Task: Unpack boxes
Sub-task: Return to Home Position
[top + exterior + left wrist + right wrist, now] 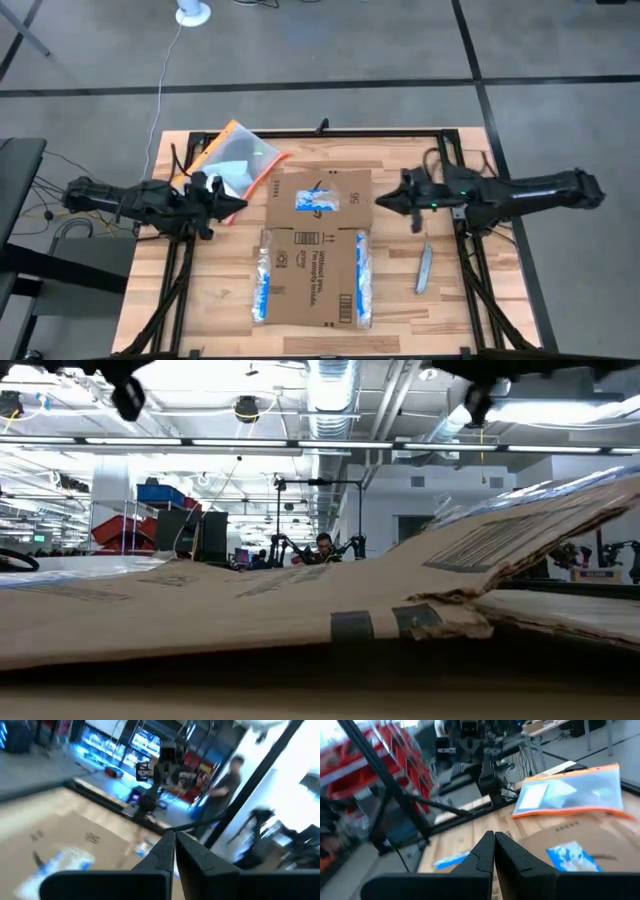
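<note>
The brown cardboard box [315, 245] lies opened out flat in the middle of the table, with blue-and-white tape strips along its left and right sides and one near its far end. My left gripper [243, 206] is shut at the box's far left corner, its fingertips together [175, 836]. My right gripper [378, 200] is shut at the box's far right corner, its fingertips together [494, 836]. The two grippers point at each other across the box's far end, and neither holds anything. In the low view the box [300, 600] fills the foreground.
An orange-edged clear pouch [240, 165] lies at the far left, just beyond my left gripper, and shows in the right wrist view too [570, 795]. A slim grey tool [424, 268] lies right of the box. A person [225, 780] stands beyond the table.
</note>
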